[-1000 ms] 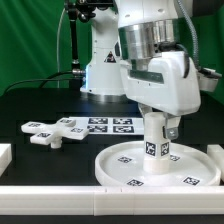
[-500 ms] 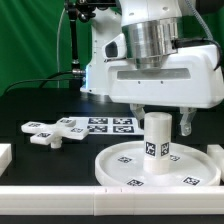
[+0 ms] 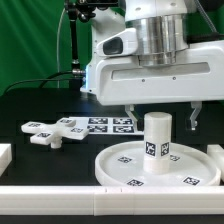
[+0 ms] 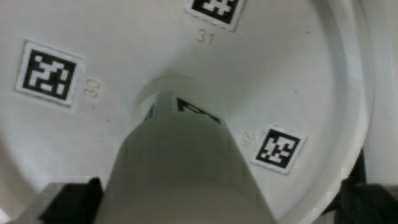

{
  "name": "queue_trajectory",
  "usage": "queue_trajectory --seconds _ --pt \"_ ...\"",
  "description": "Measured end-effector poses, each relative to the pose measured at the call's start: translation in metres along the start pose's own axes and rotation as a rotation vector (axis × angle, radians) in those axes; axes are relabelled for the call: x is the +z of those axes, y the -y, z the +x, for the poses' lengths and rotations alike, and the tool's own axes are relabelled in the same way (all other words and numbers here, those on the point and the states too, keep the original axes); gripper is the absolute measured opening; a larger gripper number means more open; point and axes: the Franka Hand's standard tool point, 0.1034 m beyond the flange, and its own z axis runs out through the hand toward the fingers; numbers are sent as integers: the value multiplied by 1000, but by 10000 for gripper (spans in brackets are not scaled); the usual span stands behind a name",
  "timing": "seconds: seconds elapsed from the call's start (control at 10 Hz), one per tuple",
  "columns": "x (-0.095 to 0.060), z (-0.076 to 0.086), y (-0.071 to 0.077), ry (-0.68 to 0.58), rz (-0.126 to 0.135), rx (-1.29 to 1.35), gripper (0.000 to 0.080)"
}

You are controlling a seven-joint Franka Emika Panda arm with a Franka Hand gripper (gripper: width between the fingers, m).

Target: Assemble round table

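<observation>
- Along the bottom edge of the exterior view, nearest the camera: one long white rail [image 3: 60,205]. One more white block end [image 3: 4,153] at the far left edge, just above it.
- At lower right, just behind the rail: one round disc [image 3: 113,166], rimmed, lying flat on the black table [image 3: 40,105]. Several square tags on its face.
- On the disc's middle: one leg [image 3: 157,140], a short thick cylinder, standing upright. Two tags facing the camera.
- Level with the leg's top: one gripper [image 3: 161,118], spread wide. Two dark fingers [image 3: 193,116], one on each side of the leg, a clear gap on the right side only, the left finger close to the leg. Holding nothing, touching nothing.
- Through the wrist view: the same leg [image 4: 178,165] seen steeply from above, with the disc [image 4: 107,125] beneath it showing three tags. Two dark fingertips [image 4: 64,200] flanking the leg, the left one almost against it.
- At middle left of the exterior view, well apart from the disc: one cross base [image 3: 55,130], four-armed, lying flat, tags on its arms.
- At centre, just beside and behind the cross base: one marker board [image 3: 108,124], flat on the table, partly hidden by the gripper.
- Farthest back: the arm's white pedestal [image 3: 100,72] and a green backdrop [image 3: 30,40].
</observation>
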Motion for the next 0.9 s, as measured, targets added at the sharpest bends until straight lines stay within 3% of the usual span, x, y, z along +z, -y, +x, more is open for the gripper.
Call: queue_trajectory --seconds 0.4,0.5,0.7,0.9 --pt "-1 1 -1 7 0 -246 649" --pt "-1 1 -2 8 -6 -361 649" --pt "-1 4 0 -4 -50 -643 649" --pt "0 0 -4 26 -46 -785 649"
